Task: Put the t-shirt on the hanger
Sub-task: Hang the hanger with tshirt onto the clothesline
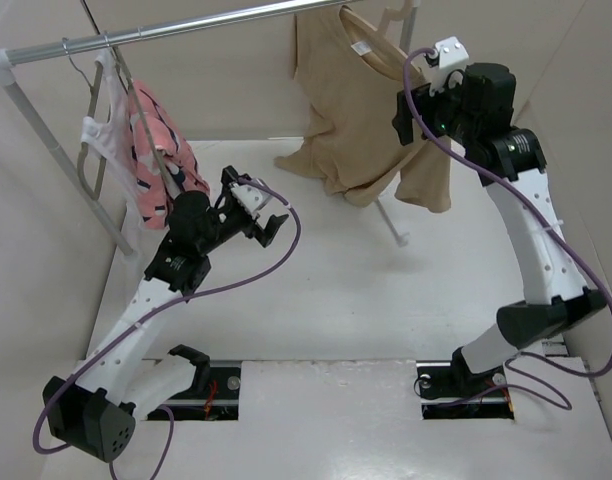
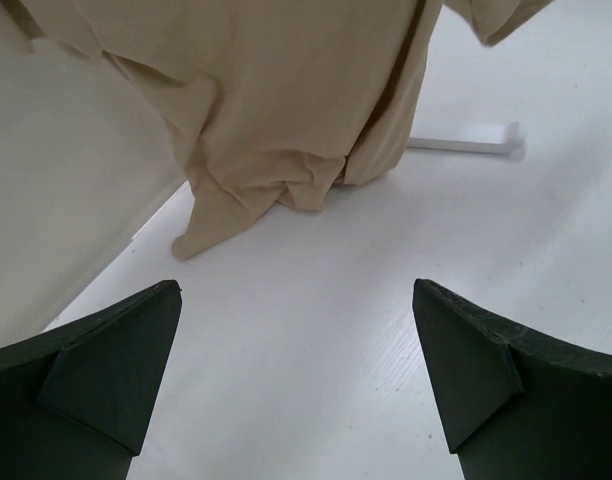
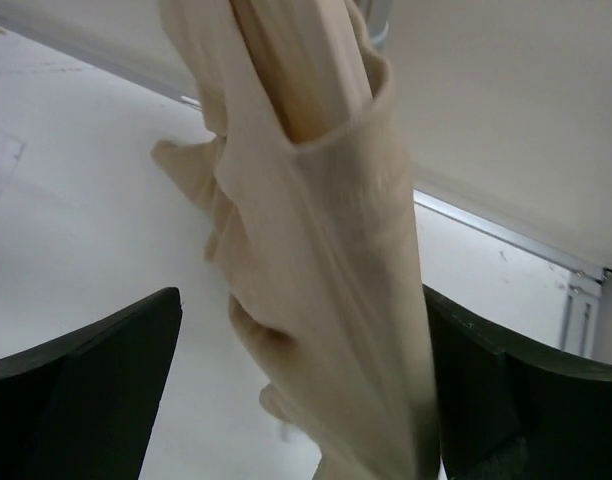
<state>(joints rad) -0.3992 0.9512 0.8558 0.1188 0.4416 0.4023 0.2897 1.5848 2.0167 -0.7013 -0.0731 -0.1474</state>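
Observation:
The tan t-shirt (image 1: 351, 110) hangs from the pale peach hanger (image 1: 374, 33), which hooks on the metal rail (image 1: 186, 25). The shirt's lower hem bunches on the table. My right gripper (image 1: 406, 112) is open at the shirt's right side. In the right wrist view the shirt (image 3: 326, 250) hangs between my open fingers (image 3: 106, 360) and brushes the right one, and a peach strip (image 3: 286, 60) shows inside a fabric opening. My left gripper (image 1: 271, 228) is open and empty above the table, left of the shirt. In the left wrist view it (image 2: 296, 290) faces the crumpled hem (image 2: 276, 150).
A pink patterned garment (image 1: 156, 160) and a white one (image 1: 104, 140) hang on grey hangers at the rail's left end. The rack's white foot (image 1: 396, 235) lies on the table under the shirt, and it also shows in the left wrist view (image 2: 466, 140). Walls close in the back and sides.

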